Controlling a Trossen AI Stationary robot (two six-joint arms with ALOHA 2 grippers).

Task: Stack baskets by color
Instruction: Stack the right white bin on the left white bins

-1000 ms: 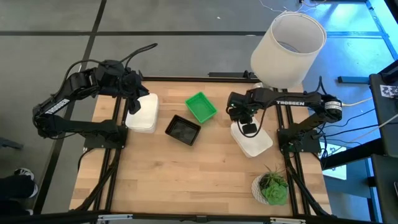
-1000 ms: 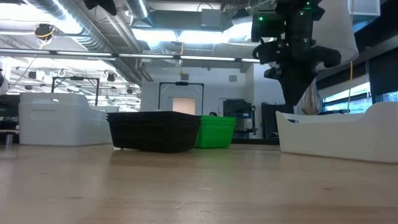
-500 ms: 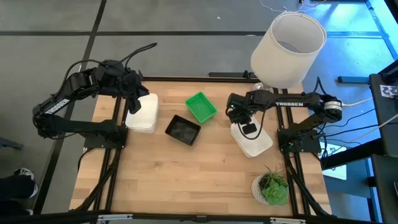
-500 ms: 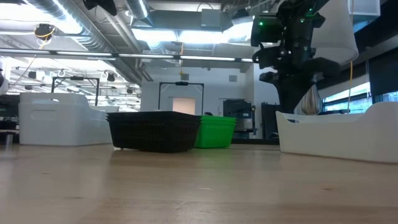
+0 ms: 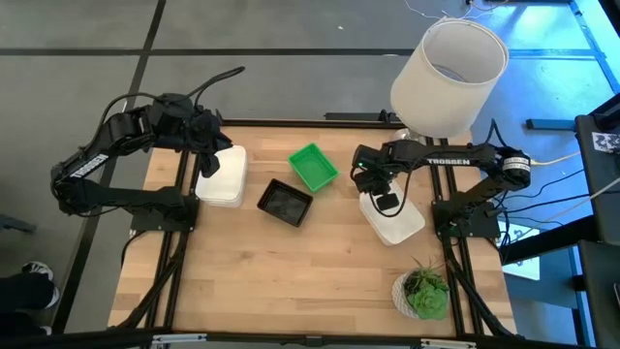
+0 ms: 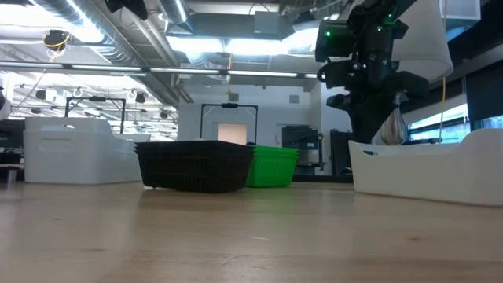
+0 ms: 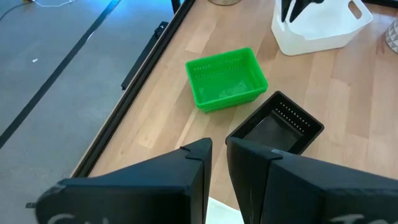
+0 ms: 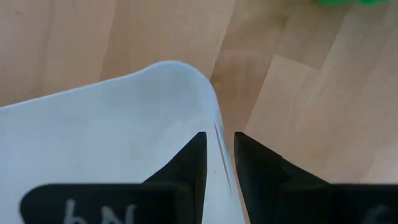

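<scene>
Beside the lampshade (image 5: 449,64), my right fingers (image 8: 189,167) are parted over the white basket's (image 5: 395,221) wall. Left fingers (image 7: 198,168) nearly together. Next, I'd grip and lift it toward the other white basket (image 5: 222,176).

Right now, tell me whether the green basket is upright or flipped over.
Upright. The green basket sits on the table with its open side up; the left wrist view looks into its hollow, empty interior.

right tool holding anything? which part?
The right tool holds nothing yet; it is coming down over the white basket's side wall near a rounded corner, one finger inside the rim and one outside. The basket sits on the table.
</scene>
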